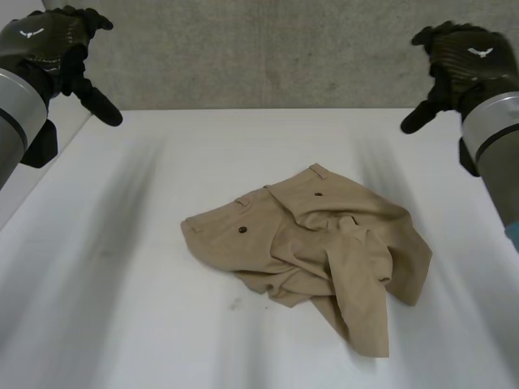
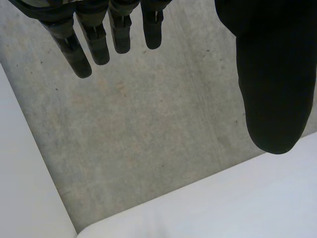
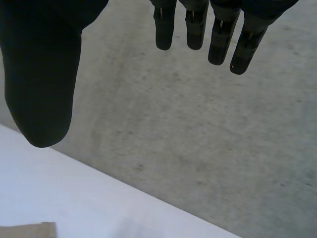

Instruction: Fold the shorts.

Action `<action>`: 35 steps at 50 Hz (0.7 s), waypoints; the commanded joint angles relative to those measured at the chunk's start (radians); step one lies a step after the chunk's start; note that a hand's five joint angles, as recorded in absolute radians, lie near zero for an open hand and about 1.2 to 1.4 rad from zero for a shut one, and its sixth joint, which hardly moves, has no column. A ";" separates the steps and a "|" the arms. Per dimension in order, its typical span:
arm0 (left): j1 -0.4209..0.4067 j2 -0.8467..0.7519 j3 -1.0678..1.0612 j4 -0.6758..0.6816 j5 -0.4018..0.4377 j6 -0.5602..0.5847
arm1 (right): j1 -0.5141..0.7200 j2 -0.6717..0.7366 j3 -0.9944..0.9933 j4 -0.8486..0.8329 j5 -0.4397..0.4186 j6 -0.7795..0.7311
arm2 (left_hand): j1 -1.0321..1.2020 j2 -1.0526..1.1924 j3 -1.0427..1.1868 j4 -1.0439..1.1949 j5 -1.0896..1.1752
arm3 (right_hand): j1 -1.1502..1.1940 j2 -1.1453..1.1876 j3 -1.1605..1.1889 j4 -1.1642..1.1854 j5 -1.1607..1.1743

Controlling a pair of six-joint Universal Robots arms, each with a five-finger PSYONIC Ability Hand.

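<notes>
While the crumpled tan fabric shorts [image 1: 324, 243] lie untouched, the black left hand [image 1: 49, 44] and right hand [image 1: 466, 53] hover wide, empty. Flattening likely comes first.

The shorts [image 1: 316, 251] lie on the surface [image 1: 122, 267] just right of its middle, the left hand [image 1: 49, 44] near its far-left corner, the right hand [image 1: 462, 57] near its far-right.

The crumpled shorts [image 1: 316, 251] are the one obstacle, lying a little right of centre on the surface [image 1: 105, 284]. Bare surface runs all around them, widest on the left. The left hand [image 1: 45, 44] and right hand [image 1: 466, 58] hang at the far corners, well apart from them, before a grey wall [image 1: 259, 49].
</notes>
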 commanded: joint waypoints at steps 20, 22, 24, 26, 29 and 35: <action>-0.064 -0.097 -0.096 0.020 0.036 0.162 | 0.012 0.051 -0.013 0.169 -0.131 -0.319 | 0.014 0.015 0.008 0.012 -0.003 | -0.028 -0.049 -0.035 -0.057 -0.070; -0.074 -0.120 -0.144 0.081 0.063 0.320 | 0.017 0.048 0.021 0.169 -0.181 -0.373 | 0.018 0.018 0.011 0.015 0.000 | -0.028 -0.049 -0.035 -0.057 -0.070; -0.084 -0.141 -0.182 0.131 0.082 0.418 | 0.029 0.045 0.070 0.162 -0.237 -0.429 | 0.017 0.018 0.011 0.015 0.000 | -0.028 -0.049 -0.035 -0.057 -0.070; -0.093 -0.163 -0.253 0.202 0.099 0.544 | 0.033 0.046 0.097 0.157 -0.260 -0.445 | 0.017 0.018 0.011 0.015 0.000 | -0.028 -0.049 -0.035 -0.057 -0.070; -0.102 -0.193 -0.323 0.280 0.138 0.635 | 0.030 0.048 0.150 0.145 -0.283 -0.445 | 0.032 0.032 0.026 0.029 0.014 | -0.028 -0.049 -0.035 -0.057 -0.070; -0.082 -0.248 -0.383 0.342 0.280 0.644 | 0.021 0.053 0.248 0.078 -0.287 -0.446 | 0.097 0.097 0.090 0.094 0.079 | -0.028 -0.049 -0.035 -0.057 -0.070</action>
